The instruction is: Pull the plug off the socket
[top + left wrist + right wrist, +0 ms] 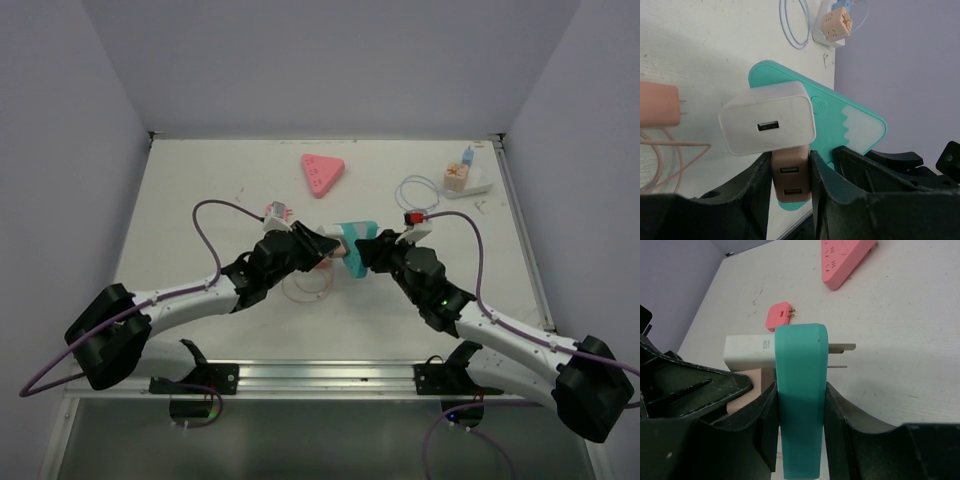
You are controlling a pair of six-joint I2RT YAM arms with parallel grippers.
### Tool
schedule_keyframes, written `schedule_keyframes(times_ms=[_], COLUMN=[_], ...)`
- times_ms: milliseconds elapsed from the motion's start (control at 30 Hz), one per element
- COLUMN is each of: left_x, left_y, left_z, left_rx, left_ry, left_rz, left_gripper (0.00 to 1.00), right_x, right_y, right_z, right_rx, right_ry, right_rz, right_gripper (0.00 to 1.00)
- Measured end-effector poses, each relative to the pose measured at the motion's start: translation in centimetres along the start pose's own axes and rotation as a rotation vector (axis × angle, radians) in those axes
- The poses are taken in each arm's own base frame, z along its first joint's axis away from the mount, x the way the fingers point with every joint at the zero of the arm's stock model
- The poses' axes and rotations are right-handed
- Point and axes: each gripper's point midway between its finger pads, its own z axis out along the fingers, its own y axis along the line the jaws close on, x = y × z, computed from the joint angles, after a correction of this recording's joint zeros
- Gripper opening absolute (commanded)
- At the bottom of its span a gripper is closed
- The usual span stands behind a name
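Observation:
A teal triangular socket (pixel 352 238) is held above the middle of the table between both arms. In the left wrist view the socket (pixel 840 115) carries a white USB charger (pixel 767 125) and, below it, a tan two-port plug (pixel 791 182). My left gripper (pixel 791 167) is shut on the tan plug, one finger on each side. My right gripper (pixel 800 395) is shut on the socket's teal body (pixel 801 355), seen edge-on. The white charger (pixel 749 352) sticks out to the left there, and two metal prongs (pixel 842 346) stick out to the right.
A pink triangular socket (pixel 322 171) lies at the back centre. A small red plug (pixel 277 211) lies left of the grippers. A pale cable coil (pixel 415 190) and a white tray (pixel 480 186) with a tan cube adapter (pixel 457 177) are at the back right. A pink cable (pixel 305 285) loops under the left gripper.

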Motion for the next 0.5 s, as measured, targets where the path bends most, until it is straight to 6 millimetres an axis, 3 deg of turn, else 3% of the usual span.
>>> schedule_keyframes(times_ms=[67,200,267,400,500], left_x=[-0.2,-0.7,-1.0,-1.8,-3.3], left_y=[0.0,-1.1,-1.8,-2.2,-0.5], left_z=[-0.5,-1.9,-2.6,-3.9,-4.4], left_rx=[0.004,0.032,0.05,0.069,0.042], left_ry=[-0.007,-0.008,-0.012,-0.021,-0.048], left_rz=[0.0,0.007,0.016,0.05,0.088], left_gripper=[0.0,0.0,0.0,0.0,0.0], right_x=[-0.1,0.0,0.6,1.4,1.1], right_y=[-0.1,-6.9,-9.2,-10.6,-10.7], right_z=[0.1,0.4,-0.1,-0.6,-0.7], right_rx=[0.008,0.278,0.363,0.409,0.399], right_ry=[-0.009,-0.052,-0.037,-0.016,-0.02], right_rz=[0.001,-0.077,-0.112,-0.14,-0.133], right_gripper=[0.0,0.0,0.0,0.0,0.0])
